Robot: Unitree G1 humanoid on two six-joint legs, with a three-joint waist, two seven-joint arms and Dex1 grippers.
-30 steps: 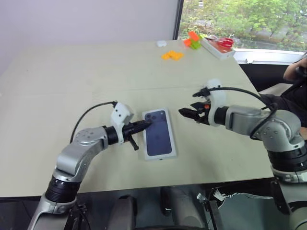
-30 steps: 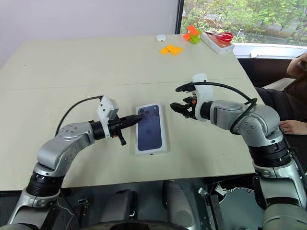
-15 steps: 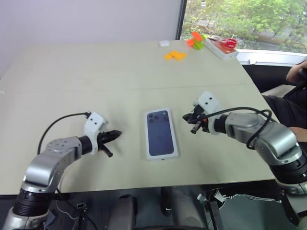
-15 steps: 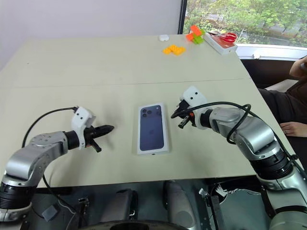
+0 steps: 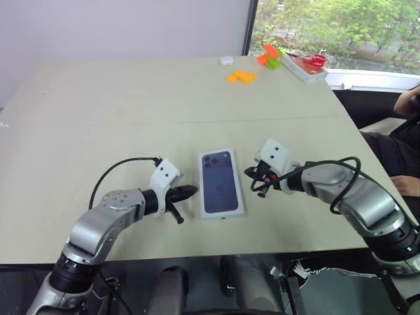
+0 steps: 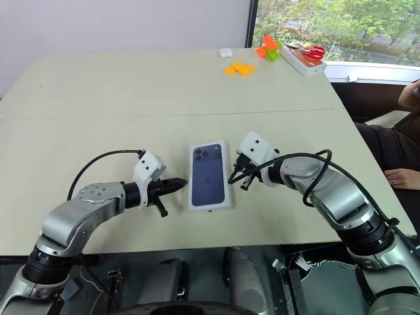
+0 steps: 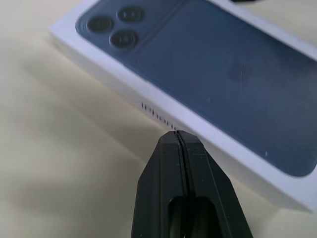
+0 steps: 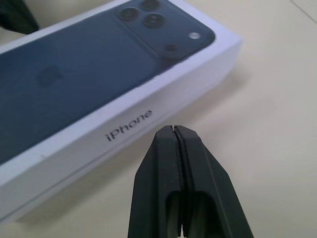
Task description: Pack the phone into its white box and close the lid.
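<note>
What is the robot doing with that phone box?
The white box lies closed on the table, with the lid on top showing a printed phone picture. The left gripper and right gripper sit at either side of it, both shut and holding nothing. The packing looks done.

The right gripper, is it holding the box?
No. The right gripper is shut on nothing, its tips pointing at the side of the closed white box, just short of it.
</note>
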